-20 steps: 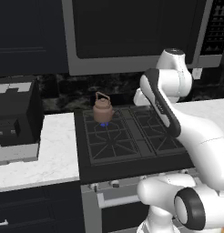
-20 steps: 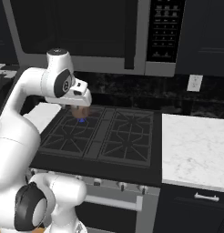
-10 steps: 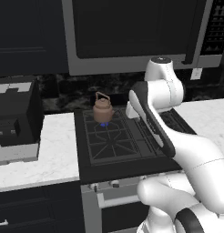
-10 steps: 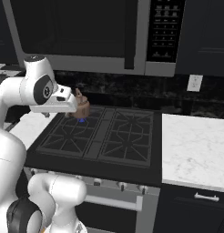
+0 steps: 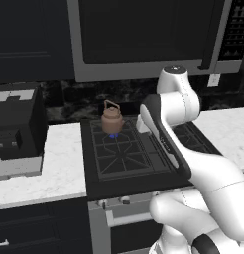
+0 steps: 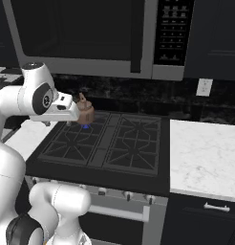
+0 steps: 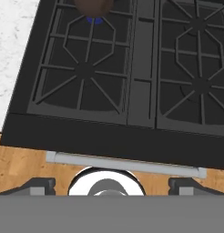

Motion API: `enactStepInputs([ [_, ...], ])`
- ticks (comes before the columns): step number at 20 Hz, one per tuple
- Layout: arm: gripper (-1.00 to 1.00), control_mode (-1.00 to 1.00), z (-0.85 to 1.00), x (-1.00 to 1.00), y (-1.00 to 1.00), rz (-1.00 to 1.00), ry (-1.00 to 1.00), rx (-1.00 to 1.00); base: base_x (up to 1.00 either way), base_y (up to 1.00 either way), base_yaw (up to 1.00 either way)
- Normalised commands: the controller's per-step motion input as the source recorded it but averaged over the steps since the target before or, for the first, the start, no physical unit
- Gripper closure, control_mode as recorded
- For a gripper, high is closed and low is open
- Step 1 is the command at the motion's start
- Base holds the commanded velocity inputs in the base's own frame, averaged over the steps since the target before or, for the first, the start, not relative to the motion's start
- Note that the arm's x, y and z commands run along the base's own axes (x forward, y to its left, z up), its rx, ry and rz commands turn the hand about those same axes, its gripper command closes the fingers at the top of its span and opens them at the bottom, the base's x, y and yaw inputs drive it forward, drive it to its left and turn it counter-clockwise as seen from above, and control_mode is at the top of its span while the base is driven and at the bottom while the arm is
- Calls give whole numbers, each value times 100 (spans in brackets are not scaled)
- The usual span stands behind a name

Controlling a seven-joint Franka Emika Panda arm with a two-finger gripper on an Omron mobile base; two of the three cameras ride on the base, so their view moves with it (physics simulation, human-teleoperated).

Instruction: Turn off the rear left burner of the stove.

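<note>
The stove [image 5: 125, 161] [image 6: 105, 143] [image 7: 132, 68] is a black four-burner cooktop with cast-iron grates. Its rear left burner [image 7: 95, 21] [image 6: 84, 126] [image 5: 113, 134] shows a small blue flame under a brown kettle [image 5: 112, 118] [image 6: 85, 111] [image 7: 93, 4]. My gripper [image 7: 112, 184] hangs high over the stove's front edge, looking down on the left grates. Its fingertips [image 7: 39, 184] stand wide apart with nothing between them: open. In the right base view the white hand [image 6: 66, 110] hovers just left of the kettle, apart from it. Small knobs [image 6: 101, 191] line the silver front panel.
A silver bar handle [image 7: 127, 164] [image 6: 117, 212] runs below the cooktop. A big dark microwave [image 5: 139, 37] [image 6: 90, 33] hangs above it. A black appliance [image 5: 17, 126] sits on the white marble counter [image 5: 59, 168] on the left, and more counter [image 6: 200, 153] lies to the right.
The arm has swung its hand toward the stove's left side and slightly lower. Kettle and flame are unchanged.
</note>
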Motion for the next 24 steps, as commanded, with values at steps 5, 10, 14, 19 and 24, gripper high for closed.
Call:
enactStepInputs([
  [5, -100, -100, 0, 0, 0, 0, 0, 0, 0, 0, 0],
  [10, -100, -100, 0, -12, 0, 0, -13, -6, 0, 0, 0],
  [14, -100, -100, -11, -16, 0, 0, -14, -6, 0, 0, 0],
  [19, -100, -100, -14, -10, 2, 0, -15, -6, 0, 0, 0],
  [24, -100, -100, -56, 0, 66, 3, -3, -23, 0, 0, 0],
])
